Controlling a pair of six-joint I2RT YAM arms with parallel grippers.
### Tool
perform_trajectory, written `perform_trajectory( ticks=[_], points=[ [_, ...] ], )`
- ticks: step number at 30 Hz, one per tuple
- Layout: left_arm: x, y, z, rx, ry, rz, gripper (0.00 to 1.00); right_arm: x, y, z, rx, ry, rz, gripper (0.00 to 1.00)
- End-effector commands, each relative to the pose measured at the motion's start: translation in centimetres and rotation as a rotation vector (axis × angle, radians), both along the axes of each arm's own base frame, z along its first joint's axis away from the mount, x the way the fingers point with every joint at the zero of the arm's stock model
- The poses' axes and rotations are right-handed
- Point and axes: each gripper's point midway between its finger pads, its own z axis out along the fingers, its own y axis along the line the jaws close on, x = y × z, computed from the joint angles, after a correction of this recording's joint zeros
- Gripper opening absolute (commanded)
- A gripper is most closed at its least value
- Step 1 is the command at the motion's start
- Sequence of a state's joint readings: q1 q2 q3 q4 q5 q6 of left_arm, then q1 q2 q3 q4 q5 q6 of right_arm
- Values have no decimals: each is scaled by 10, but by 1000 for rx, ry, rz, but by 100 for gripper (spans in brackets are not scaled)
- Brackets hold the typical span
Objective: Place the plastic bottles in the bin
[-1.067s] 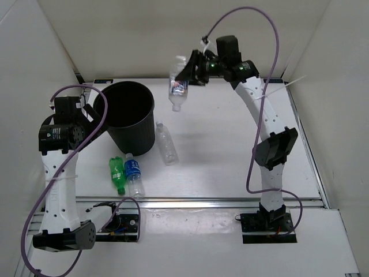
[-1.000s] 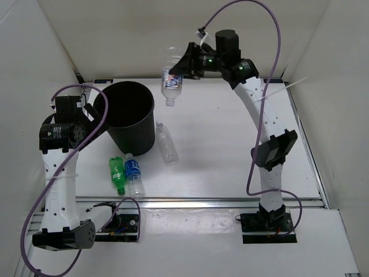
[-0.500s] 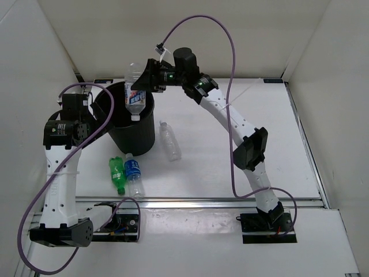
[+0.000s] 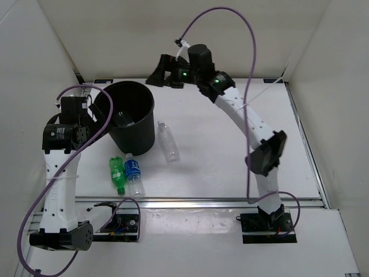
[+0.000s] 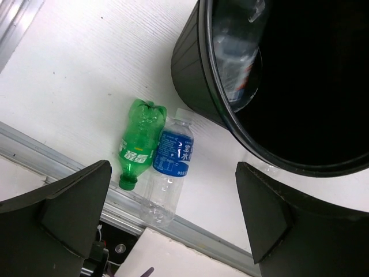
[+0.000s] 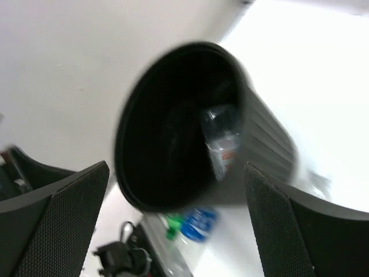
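Note:
The black bin [image 4: 144, 124] stands at the table's back left. A clear labelled bottle [image 4: 128, 119] lies inside it, also seen as the bottle [image 5: 236, 57] in the left wrist view and the bottle [image 6: 222, 138] in the right wrist view. On the table lie a green bottle [image 4: 117, 173], a blue-labelled bottle [image 4: 133, 175] beside it, and a plain clear bottle [image 4: 168, 141] right of the bin. My right gripper [image 4: 160, 73] hangs open and empty above and behind the bin's right side. My left gripper [image 5: 173, 213] is open and empty, high beside the bin's left rim [image 5: 219, 86].
White walls close in the table at the back and both sides. A metal rail [image 4: 202, 201] runs along the near edge. The green bottle [image 5: 138, 141] and the blue-labelled bottle [image 5: 170, 167] lie just before that rail. A purple cable [image 4: 92, 138] loops around the left arm.
My right gripper carried the labelled bottle left over the bin, opened and dropped it inside, then drew back to the right. The left arm barely moved.

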State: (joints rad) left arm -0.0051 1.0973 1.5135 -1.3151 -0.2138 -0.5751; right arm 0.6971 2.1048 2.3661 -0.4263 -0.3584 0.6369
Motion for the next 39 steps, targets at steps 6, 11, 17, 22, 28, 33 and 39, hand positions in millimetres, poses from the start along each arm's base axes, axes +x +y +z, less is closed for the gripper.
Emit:
perform_trajectory(
  ticks=[6, 11, 17, 22, 28, 33, 39],
  points=[
    [-8, 16, 3, 66, -50, 67, 100, -4, -104, -102, -259, 195, -84, 97],
    [-14, 19, -8, 6, -107, 194, 100, -28, -85, -169, -258, 333, 173, 96],
    [-17, 18, -21, 8, -101, 180, 100, -38, -83, -243, -276, 482, 267, 96],
    [-29, 20, -38, 29, -15, 178, 100, -41, -75, -263, -237, 558, 311, 95],
    [-32, 26, -37, 37, -43, 223, 100, -35, -63, -281, -204, 631, 349, 93],
    [-34, 24, -38, 26, -68, 216, 100, -33, -53, -301, -211, 711, 372, 85],
    [-40, 22, -47, 25, -17, 210, 100, -42, -45, -322, -214, 774, 407, 69]
  ],
)
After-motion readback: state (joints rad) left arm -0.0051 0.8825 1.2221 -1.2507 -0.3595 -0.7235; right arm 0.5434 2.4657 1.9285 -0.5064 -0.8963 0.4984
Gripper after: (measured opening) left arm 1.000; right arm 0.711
